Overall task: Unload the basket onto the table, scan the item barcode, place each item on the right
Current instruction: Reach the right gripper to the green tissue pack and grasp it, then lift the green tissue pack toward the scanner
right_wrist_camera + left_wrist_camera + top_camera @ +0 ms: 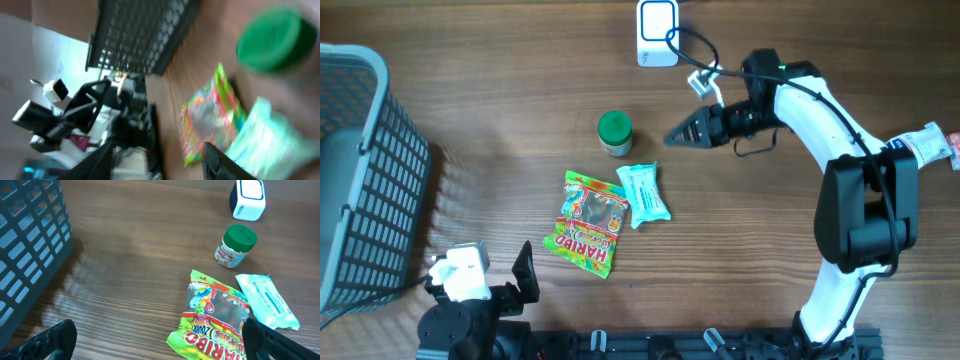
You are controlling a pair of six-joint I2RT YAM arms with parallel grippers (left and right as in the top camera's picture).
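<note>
Wood-grain bench [500, 130] fills the overhead view, with a dark mesh basket [360, 180] along the 9 o'clock edge. A white barcode scanner [657, 35] stands at 12 o'clock, and the right arm's own black cable loops close beside it.

The green-lidded jar [614, 132] stands upright just above centre, at 7 o'clock from the scanner and well apart from it. The right end effector [678, 137] points at the jar from its 3 o'clock side, near it but not touching. The right wrist view is badly smeared, but the two fingers seem to stand partly apart with nothing between them.

At 6 o'clock from the jar lie two flat packs. One is a Haribo bag [586, 223]. The other is a pale green wipes packet [643, 193] against the bag's 2 o'clock corner, touching or slightly overlapping it. Neither lies between the jar and the scanner.

The left end effector [159, 342] sits low at 7 o'clock, beside the basket. Its fingers are spread fully wide and hold nothing, and the bag lies just ahead of them.

A red-and-white pack [930, 145] is cut off by the 3 o'clock edge, behind the right arm.
</note>
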